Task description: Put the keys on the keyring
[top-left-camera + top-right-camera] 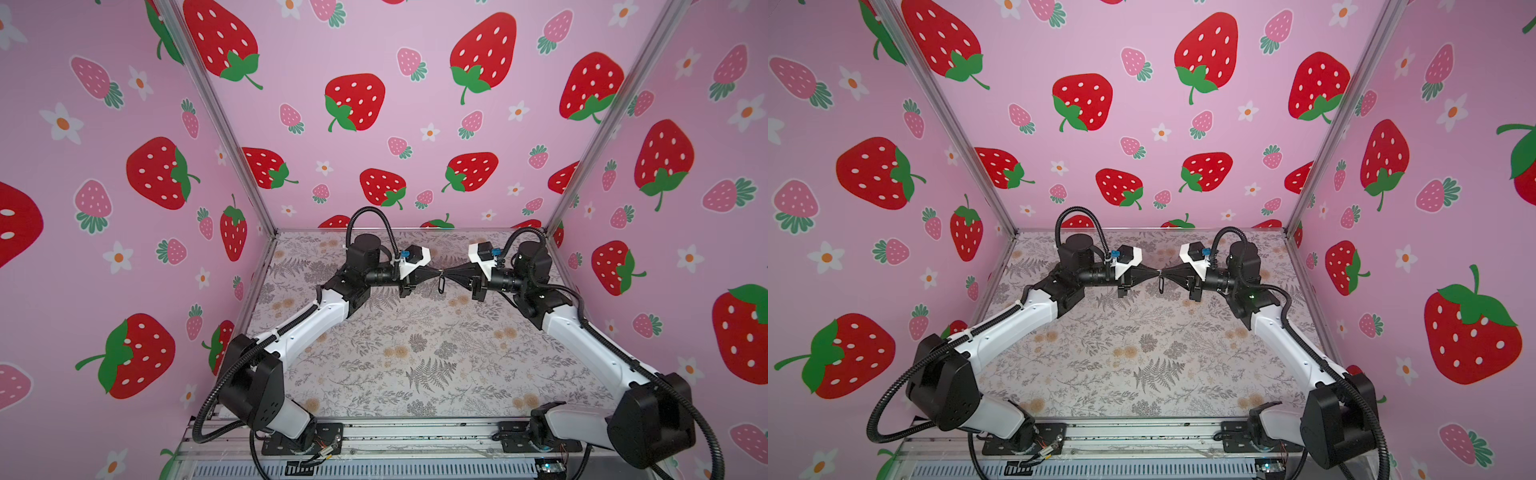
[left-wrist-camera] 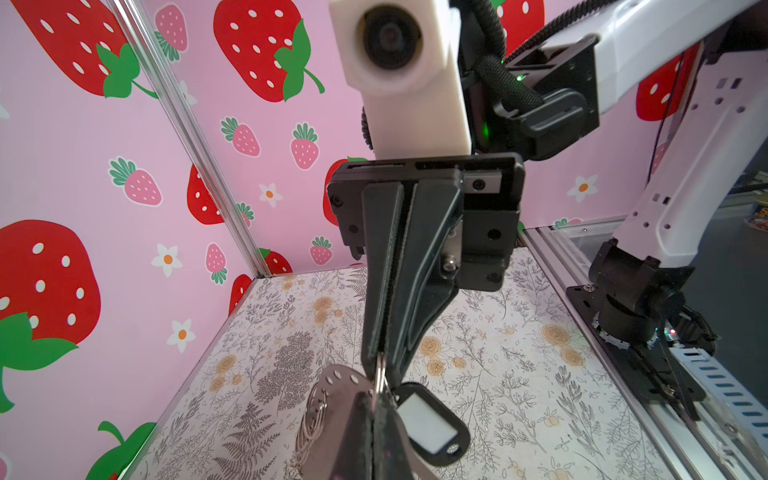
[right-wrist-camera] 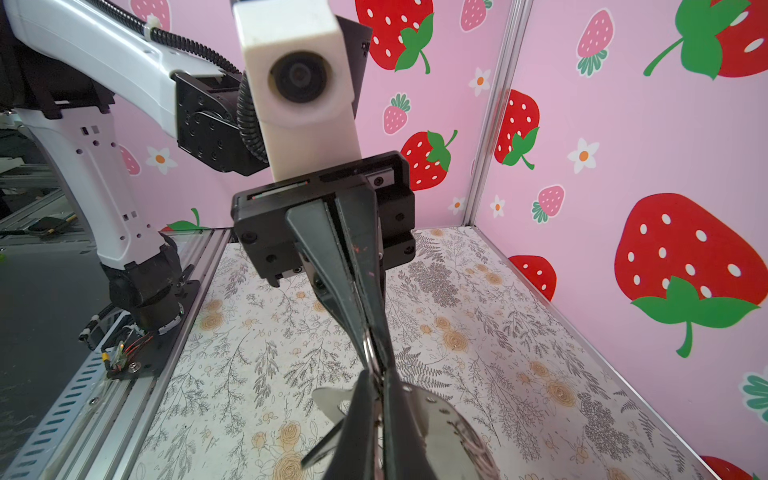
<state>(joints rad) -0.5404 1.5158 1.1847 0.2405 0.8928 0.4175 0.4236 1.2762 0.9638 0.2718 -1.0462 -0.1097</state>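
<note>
Well above the tabletop (image 1: 415, 332), the left pincer (image 1: 437, 273) and right pincer (image 1: 447, 274) meet tip to tip, both clamped shut. The keyring (image 2: 338, 384) is held in the air right at that meeting point. The right pincer seems to pinch one of its silver rings, though the overlap makes it hard to tell who grips what. The black-tagged key (image 2: 428, 420) hangs just beneath the tips.

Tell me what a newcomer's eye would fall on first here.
Loud strawberry wallpaper covers all three walls. In front of it the left gripper and right gripper, both shut, meet tip to tip in mid-air over the back of the floral table, with the keyring and a black tag hanging at the junction.
</note>
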